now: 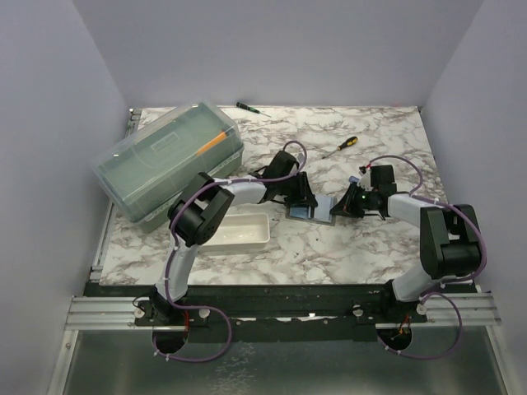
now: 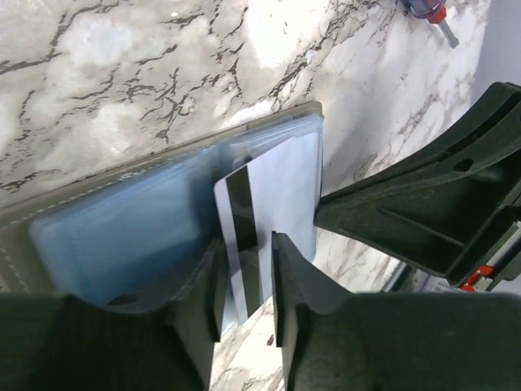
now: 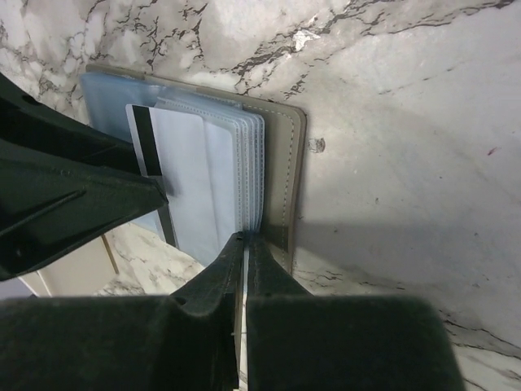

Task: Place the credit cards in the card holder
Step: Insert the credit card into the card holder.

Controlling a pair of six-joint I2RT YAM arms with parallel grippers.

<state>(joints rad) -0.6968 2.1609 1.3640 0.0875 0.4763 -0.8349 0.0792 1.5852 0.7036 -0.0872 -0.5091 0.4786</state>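
1. The card holder (image 3: 295, 163) lies open and flat near the middle of the worktop (image 1: 329, 255), between the two arms. Its grey cover looks soft and light, so it is likely to slide or fold if pushed.
2. The plastic sleeves (image 3: 244, 163) are thin, limp and glossy. Each pocket mouth probably has to be held open for a card to enter.
3. The credit card (image 2: 281, 195) is stiff, thin, light and smooth. It is best pinched by a short edge, leaving the leading edge free. Its far end lies over the sleeves; whether it is inside a pocket cannot be told.
4. The left gripper (image 2: 247, 265) is partly open around the card's near edge, across the black stripe.
5. The right gripper (image 3: 244, 244) has its jaws almost together, apparently pinching the near edge of a sleeve.
6. The two grippers stand very close together, so each obstructs the other.
7. The white tray (image 1: 267, 232) sits just left of the holder. The lidded box (image 1: 156, 160) stands at the far-left corner and two screwdrivers (image 1: 344, 146) lie towards the far edge. None of these blocks the work.
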